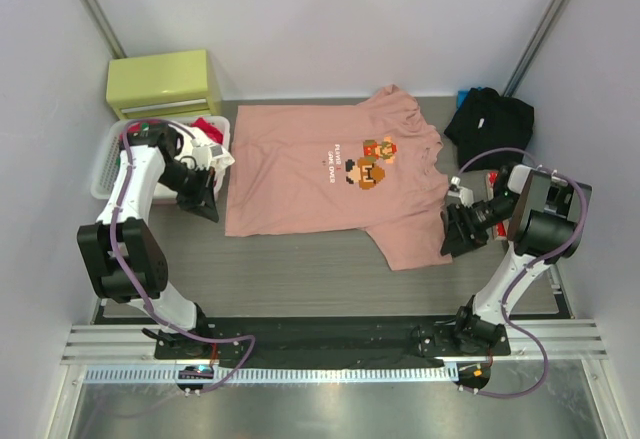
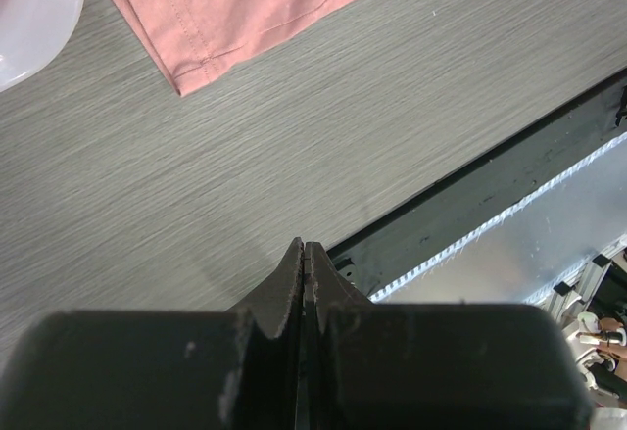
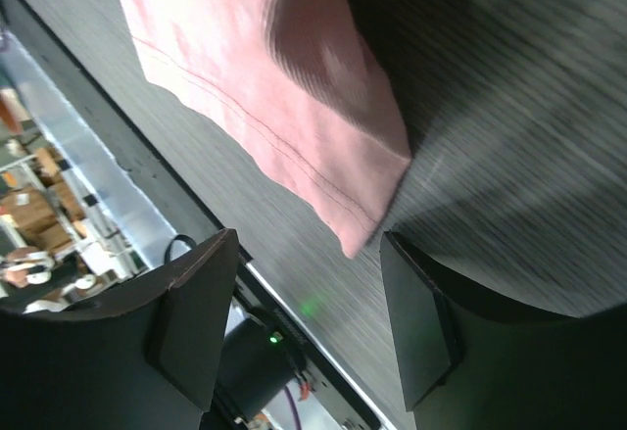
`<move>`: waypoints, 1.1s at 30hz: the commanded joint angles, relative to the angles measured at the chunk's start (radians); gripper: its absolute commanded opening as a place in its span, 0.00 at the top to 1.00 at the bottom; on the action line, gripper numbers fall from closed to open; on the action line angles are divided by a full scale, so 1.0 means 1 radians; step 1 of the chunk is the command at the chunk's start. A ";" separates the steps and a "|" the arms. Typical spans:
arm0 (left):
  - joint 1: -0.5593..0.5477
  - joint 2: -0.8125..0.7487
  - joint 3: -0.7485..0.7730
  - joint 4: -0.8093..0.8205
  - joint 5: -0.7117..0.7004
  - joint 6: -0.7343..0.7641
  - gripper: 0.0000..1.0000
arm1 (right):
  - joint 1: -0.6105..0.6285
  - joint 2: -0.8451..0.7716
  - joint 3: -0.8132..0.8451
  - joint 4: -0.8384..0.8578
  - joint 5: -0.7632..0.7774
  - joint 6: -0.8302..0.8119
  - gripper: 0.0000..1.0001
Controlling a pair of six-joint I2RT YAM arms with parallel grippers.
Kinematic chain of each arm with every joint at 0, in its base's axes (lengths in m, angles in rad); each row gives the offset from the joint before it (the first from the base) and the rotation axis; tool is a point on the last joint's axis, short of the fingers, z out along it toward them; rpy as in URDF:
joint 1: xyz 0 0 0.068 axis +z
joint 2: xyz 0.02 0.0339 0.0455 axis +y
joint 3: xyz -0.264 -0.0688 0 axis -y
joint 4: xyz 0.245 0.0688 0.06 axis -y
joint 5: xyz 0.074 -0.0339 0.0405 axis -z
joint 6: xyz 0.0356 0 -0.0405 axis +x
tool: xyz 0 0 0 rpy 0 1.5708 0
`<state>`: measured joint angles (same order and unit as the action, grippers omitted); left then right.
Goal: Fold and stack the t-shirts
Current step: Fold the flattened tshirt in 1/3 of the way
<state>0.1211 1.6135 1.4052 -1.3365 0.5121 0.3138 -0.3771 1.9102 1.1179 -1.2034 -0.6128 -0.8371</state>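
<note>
A salmon-pink t-shirt (image 1: 310, 174) lies spread on the grey table, its pixel-character print (image 1: 368, 162) facing up and one sleeve (image 1: 415, 244) pointing toward the near right. A black t-shirt (image 1: 488, 124) sits crumpled at the back right. My left gripper (image 1: 205, 202) is shut and empty just left of the pink shirt's hem corner (image 2: 186, 77). My right gripper (image 1: 450, 234) hangs open at the sleeve's tip (image 3: 358, 224); the cloth corner sits between the two fingertips, nearer the right finger (image 3: 416, 322), with no grip on it.
A white basket (image 1: 115, 164) holding red and white cloth stands at the left, behind it a yellow-green box (image 1: 165, 82). The black rail (image 1: 330, 339) and metal frame run along the near edge. Grey walls close in both sides.
</note>
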 commanded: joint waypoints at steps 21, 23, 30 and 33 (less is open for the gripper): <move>0.006 -0.001 0.040 -0.030 -0.035 0.004 1.00 | 0.055 0.064 -0.069 0.145 0.022 0.041 0.99; 0.006 -0.009 0.023 0.000 -0.050 -0.002 1.00 | 0.055 0.041 -0.053 0.113 0.015 0.027 0.99; 0.006 -0.099 -0.172 0.240 -0.233 -0.018 1.00 | 0.056 -0.065 0.039 -0.015 -0.044 -0.014 0.99; 0.006 -0.119 -0.210 0.275 -0.230 0.001 1.00 | 0.067 -0.088 0.082 -0.045 -0.064 -0.007 0.99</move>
<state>0.1211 1.5566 1.2236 -1.1687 0.3302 0.2958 -0.3222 1.9034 1.1282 -1.1873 -0.6380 -0.8158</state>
